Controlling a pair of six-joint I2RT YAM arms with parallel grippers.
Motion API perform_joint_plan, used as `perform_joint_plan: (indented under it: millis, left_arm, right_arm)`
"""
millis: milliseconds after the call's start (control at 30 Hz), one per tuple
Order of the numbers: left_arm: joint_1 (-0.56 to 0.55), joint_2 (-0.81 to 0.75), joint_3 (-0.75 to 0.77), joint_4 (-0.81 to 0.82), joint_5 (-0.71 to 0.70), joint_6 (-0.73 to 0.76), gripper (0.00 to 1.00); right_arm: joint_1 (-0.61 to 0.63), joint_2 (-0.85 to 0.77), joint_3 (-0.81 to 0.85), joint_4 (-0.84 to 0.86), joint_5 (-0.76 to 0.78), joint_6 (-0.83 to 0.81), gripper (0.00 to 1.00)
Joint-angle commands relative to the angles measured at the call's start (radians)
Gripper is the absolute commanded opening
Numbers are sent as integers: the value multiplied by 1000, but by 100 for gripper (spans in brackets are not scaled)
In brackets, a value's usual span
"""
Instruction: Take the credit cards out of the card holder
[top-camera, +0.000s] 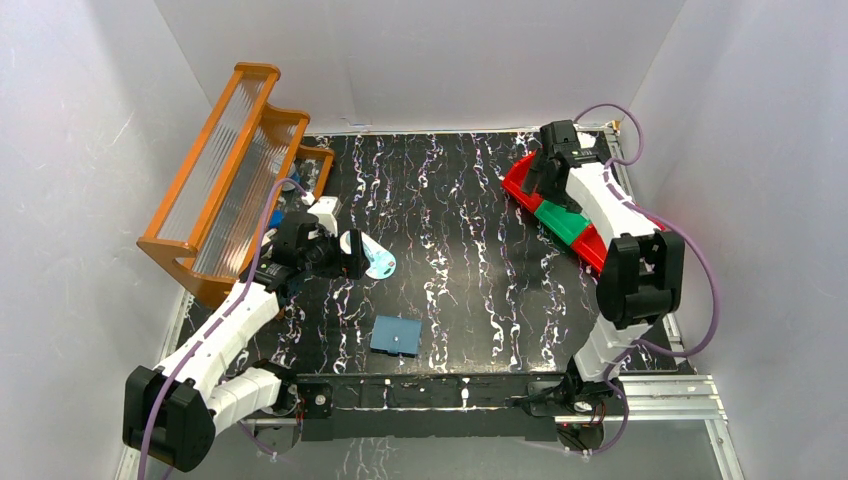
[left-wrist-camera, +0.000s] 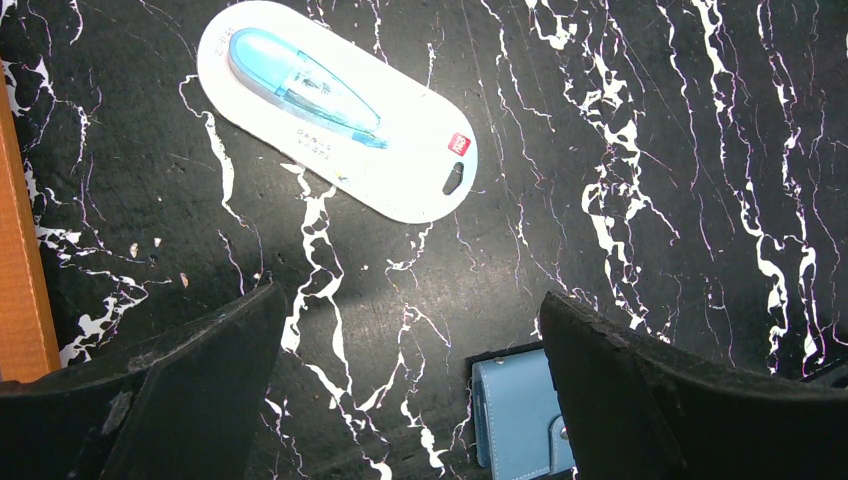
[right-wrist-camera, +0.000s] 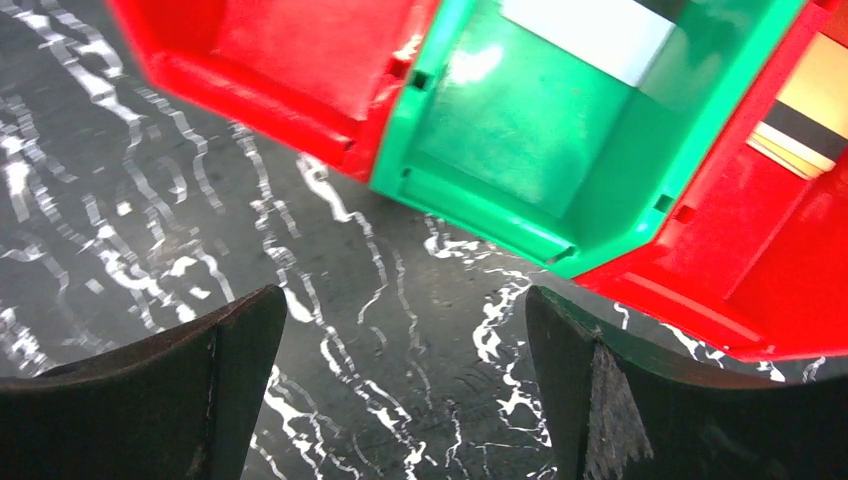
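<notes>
Two hands are shown spread wide, with nothing held between the jaws. The left hand (left-wrist-camera: 408, 300) is hung near the card holder (top-camera: 396, 335), on its far-left side. The right hand (right-wrist-camera: 402, 295) is poised well off to the card holder's far right, low over a green bin (right-wrist-camera: 480, 200) and a red bin (right-wrist-camera: 760, 230).

The card holder is seen lying flat and shut on the marbled black tabletop (top-camera: 450, 220); whether any card is kept inside cannot be told. A pale card (right-wrist-camera: 590, 30) is seen in the green bin. A tan-orange card (right-wrist-camera: 820, 80) crossed by a black band (right-wrist-camera: 800, 122), possibly a third card, is seen in the red bin.

Trouble is judged likeliest at the card holder. Made of soft, stitched blue leatherette with a snap tab, it could be skated across the glossy tabletop or pinched shut by one hand alone. Thin, rigid cards could be dropped or bent if gripped edgewise. A smooth white-and-blue oval case (left-wrist-camera: 335, 110), farther out from the card holder on the same side, could be nudged by the left hand. The light, hard plastic bins could be knocked by the right.
</notes>
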Motion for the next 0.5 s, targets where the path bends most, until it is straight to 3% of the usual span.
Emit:
perform_joint_plan:
  millis: [0,467]
  left_arm:
    - [-4,-26,8,-6,4,9,98]
    - [-4,-20,8,-7,10,11,98]
  right_arm:
    - [-48,61,68,-42,79,54,98]
    - [-105,257,180,-18,13,143,98]
